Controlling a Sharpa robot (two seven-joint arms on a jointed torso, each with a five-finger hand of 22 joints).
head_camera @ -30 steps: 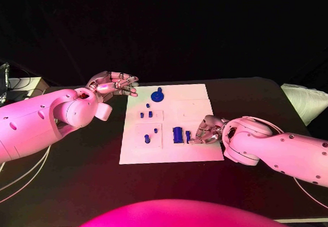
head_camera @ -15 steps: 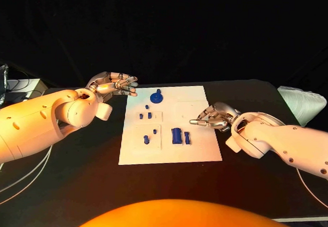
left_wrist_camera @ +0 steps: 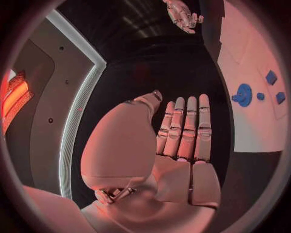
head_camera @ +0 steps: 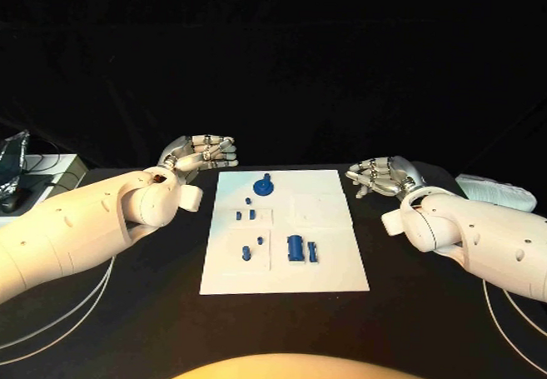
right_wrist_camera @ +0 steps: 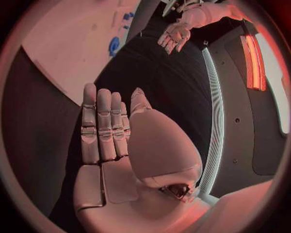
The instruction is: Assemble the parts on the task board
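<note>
Left robot hand (head_camera: pixel 203 151) raised off the table (head_camera: pixel 125 318), empty, fingers straight. Right robot hand (head_camera: pixel 382 174) likewise. Blue parts (head_camera: pixel 298 248) lying on the white board (head_camera: pixel 330 275).

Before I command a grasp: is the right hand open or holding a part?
Open. The right hand shows straight fingers and a bare palm, off the task board.

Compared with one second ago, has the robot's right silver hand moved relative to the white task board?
Yes. The right hand was over the white task board's near right part by the blue pieces; now it is off the board, beside its far right corner.
</note>
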